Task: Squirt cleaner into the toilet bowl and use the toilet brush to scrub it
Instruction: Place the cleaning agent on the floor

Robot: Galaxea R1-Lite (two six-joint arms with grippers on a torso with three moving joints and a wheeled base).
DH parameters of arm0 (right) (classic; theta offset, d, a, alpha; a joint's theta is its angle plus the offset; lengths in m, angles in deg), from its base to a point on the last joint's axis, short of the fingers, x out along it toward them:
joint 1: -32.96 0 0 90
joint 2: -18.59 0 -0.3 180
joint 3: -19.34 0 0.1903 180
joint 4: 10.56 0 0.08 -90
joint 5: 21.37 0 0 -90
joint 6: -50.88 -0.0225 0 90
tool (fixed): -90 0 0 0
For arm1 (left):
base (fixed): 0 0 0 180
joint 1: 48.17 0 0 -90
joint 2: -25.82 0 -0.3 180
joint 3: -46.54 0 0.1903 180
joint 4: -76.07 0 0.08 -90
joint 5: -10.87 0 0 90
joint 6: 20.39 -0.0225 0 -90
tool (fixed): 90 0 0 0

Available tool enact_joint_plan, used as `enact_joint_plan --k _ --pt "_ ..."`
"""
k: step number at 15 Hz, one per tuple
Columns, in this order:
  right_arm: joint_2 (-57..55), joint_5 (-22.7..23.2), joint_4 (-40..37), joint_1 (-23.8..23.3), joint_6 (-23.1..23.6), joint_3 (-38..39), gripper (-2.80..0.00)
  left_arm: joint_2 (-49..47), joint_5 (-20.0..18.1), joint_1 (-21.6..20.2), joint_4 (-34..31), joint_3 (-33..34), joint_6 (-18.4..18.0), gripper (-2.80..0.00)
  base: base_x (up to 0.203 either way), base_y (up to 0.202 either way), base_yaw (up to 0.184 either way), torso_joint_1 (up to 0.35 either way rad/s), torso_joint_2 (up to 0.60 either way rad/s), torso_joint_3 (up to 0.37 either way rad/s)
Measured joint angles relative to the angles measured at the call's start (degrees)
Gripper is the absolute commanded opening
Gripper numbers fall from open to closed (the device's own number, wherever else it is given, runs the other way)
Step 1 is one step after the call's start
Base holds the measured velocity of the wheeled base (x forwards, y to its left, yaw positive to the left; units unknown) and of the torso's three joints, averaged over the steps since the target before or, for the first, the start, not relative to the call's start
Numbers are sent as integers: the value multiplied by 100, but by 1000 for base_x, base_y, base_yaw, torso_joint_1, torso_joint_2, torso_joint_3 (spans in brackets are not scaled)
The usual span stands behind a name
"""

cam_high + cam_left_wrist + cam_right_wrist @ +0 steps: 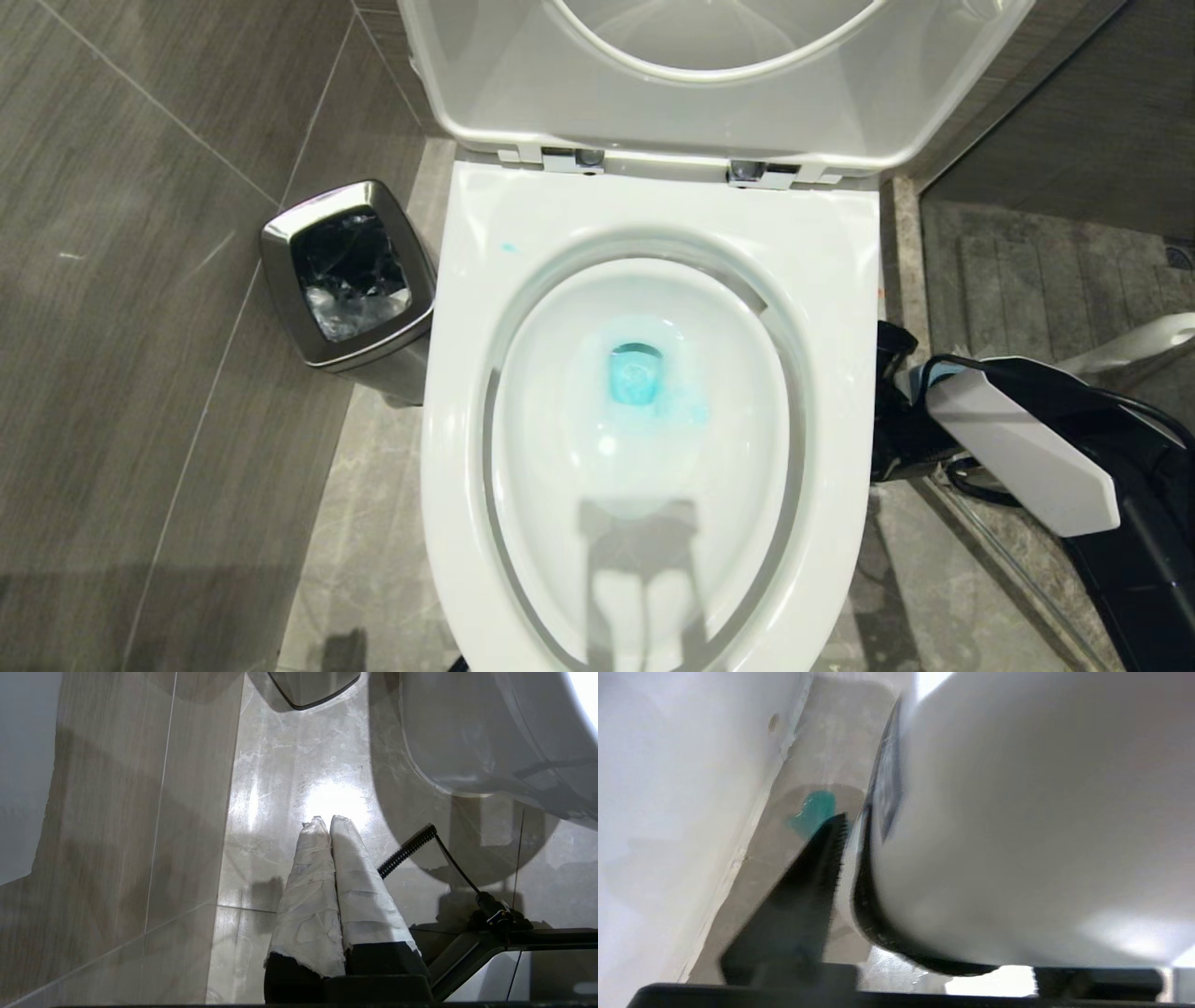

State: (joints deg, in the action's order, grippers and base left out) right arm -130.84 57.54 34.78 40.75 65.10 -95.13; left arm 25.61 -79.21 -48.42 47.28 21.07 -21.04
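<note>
One toilet bowl (840,308), with one seat and lid (523,84) raised behind it on two metal hinges. One pool of cleaner (637,378) in the basin, plus one small teal spot (508,247) on the rim (a faint tint spreads beside the pool). One steel bin (280,238). Two claws: left claw (325,822), right claw (852,821).

the right arm reaches in low from the right side, its white-shelled forearm angled down, and the right tool (894,401) is dark at its end. the left tool (324,822) points downward, its two tape-wrapped fingers (308,891) pressed together.
</note>
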Motion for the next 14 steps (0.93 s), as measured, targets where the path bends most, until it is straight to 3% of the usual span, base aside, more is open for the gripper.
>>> enact_joint_plan --k 6,14 --pt "181 1 -27 6 0 140 0 0 -7 2 0 0 -21 -280 0 0 0 0 0 0" --pt "918 30 9 88 -39 1192 0 0 -17 0 6 5 -8 -280 0 0 0 0 0 0"
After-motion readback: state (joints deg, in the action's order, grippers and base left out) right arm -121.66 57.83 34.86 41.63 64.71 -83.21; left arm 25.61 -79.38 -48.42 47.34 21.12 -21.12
